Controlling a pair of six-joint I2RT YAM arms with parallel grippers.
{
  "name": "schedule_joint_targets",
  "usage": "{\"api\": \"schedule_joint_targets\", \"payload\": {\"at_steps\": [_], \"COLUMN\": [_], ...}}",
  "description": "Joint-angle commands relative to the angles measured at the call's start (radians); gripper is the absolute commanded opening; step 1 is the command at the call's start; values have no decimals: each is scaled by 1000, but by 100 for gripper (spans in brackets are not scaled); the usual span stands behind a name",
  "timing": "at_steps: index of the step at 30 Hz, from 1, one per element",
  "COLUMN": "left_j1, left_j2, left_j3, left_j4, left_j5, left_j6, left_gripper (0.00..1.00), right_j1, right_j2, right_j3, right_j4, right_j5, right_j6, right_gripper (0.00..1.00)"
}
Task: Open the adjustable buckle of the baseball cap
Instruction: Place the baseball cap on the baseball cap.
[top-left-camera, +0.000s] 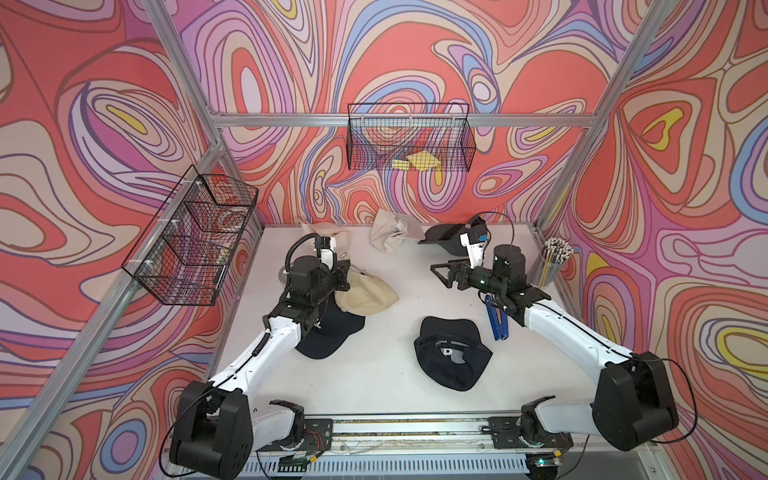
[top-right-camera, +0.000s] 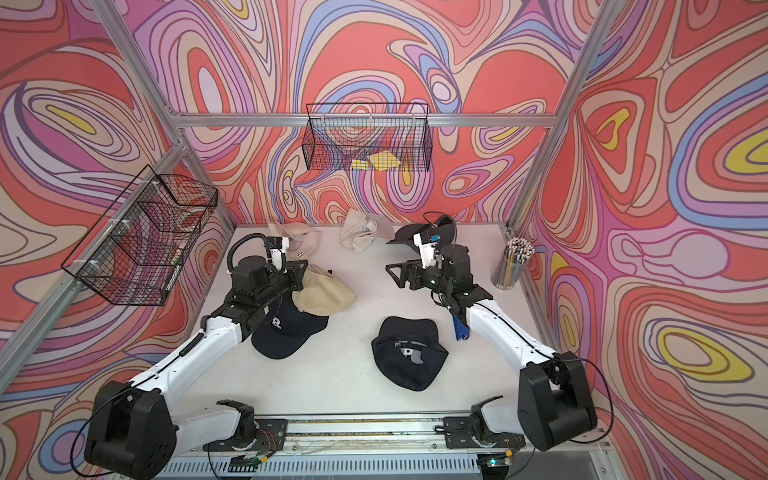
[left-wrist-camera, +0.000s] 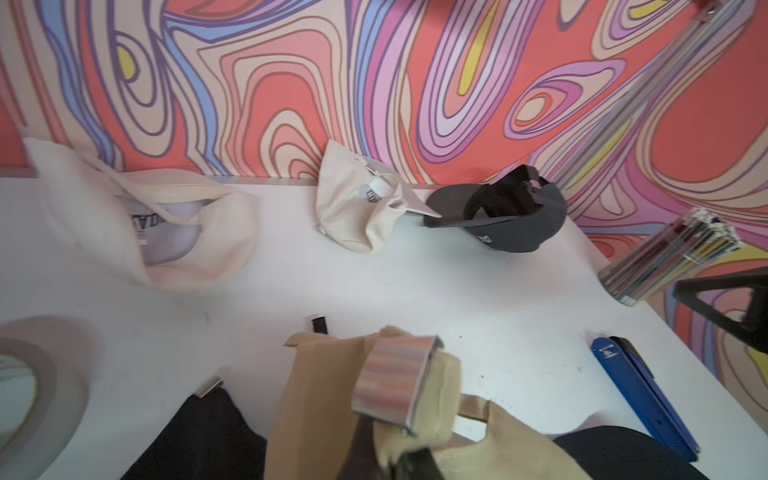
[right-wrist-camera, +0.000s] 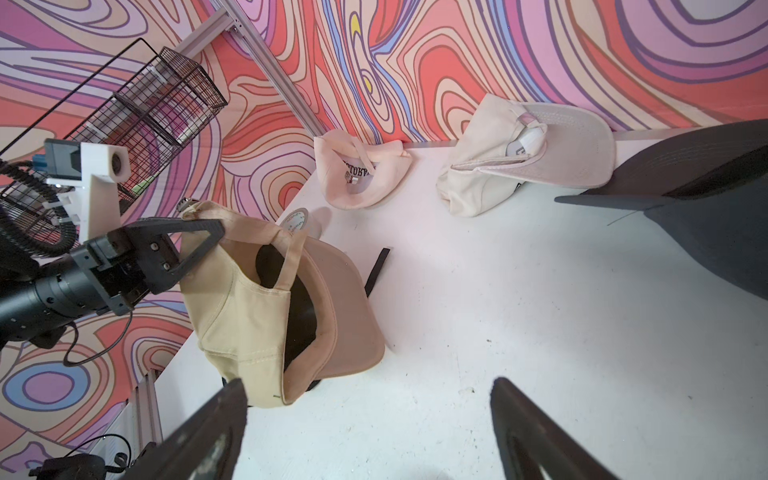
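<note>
We've got the tan cap (right-wrist-camera: 241, 307) hanging over the navy cap (top-right-camera: 282, 332), left side of the surface (right-wrist-camera: 498, 311). The left fingers (right-wrist-camera: 183, 225) pinch its back edge near the metal buckle (left-wrist-camera: 395, 376). The right fingers (right-wrist-camera: 208, 432) are spread wide and empty. The cloth looks light and floppy and the buckle stiff, so we'd grab the strap (right-wrist-camera: 291, 257).

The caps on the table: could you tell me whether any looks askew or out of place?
The tan cap is pinched, crumpled, in the shut left gripper, partly over a navy cap; a cream cap lies crushed by the back wall.
</note>
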Motion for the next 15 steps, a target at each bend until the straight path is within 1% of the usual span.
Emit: {"api": "schedule_joint_targets", "payload": {"at_steps": [1, 2, 3, 4, 5, 6, 7, 9, 15], "left_j1": [22, 24, 24, 24, 25, 24, 24, 25, 24], "left_j2": [-15, -21, -26, -31, -32, -32, -29, -28, -59], "left_j3": [-30, -40, -49, -56, -57, -55, -46, -30, -26], "left_j4": [-68, -63, -55, -48, -44, -47, -52, -63, -37], "left_j5": [-59, -56, -54, -50, -41, -29, -14, 8, 93], "left_j6": [47, 53, 56, 57, 65, 72, 77, 74, 33], "left_gripper": [1, 10, 23, 39, 53, 60, 65, 70, 74], "right_j1": [-3, -3, -2, -2, -3, -3, -2, -4, -2], "right_j2": [25, 38, 52, 70, 89, 106, 126, 159, 248], "right_j3": [19, 20, 24, 29, 38, 49, 62, 88, 176], "right_j4": [45, 53, 60, 69, 72, 69, 62, 52, 50], "right_j5": [17, 23, 28, 35, 49, 62, 80, 113, 108], "right_j6": [2, 6, 8, 10, 11, 7, -2, -6, -8], "right_gripper": [94, 94, 94, 94, 94, 94, 94, 92, 90]}}
